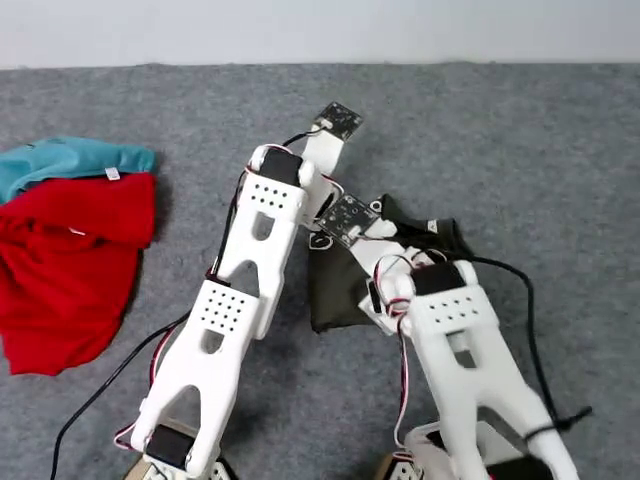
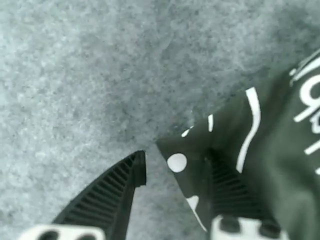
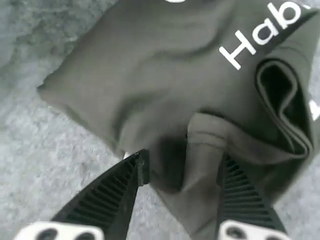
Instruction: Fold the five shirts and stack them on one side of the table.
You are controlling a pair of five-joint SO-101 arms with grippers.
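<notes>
Dark shirt [image 1: 335, 285] lies rumpled near the middle of the grey table [image 1: 520, 150], white print on it, partly covered by both wrists.

Left wrist view: one corner of the shirt pokes in between the jaws of the left gripper [image 2: 175, 162]. The jaws are spread, one finger over bare table and the other over the cloth, with nothing clamped.

Right wrist view: the right gripper [image 3: 184, 162] is likewise released, straddling a raised ridge of fabric beside a rolled edge. Not pinched.

Step in hand, as I judge it: taking hold of this shirt, with both pincers set for the pinch but not yet closed. The next move calls for the left to close on the corner and the right on the ridge. Each should catch cloth rather than table, then both lift together so the cloth carries over evenly.

Pose: in the high view both arms stretch forward from the near edge and converge over the shirt, wrists pitched down.

Farther out, a red shirt [image 1: 70, 260] overlaps the near edge of a teal shirt [image 1: 60, 160] at the table's left side, well apart from the dark one. Both look loose rather than folded — the task seems early.
</notes>
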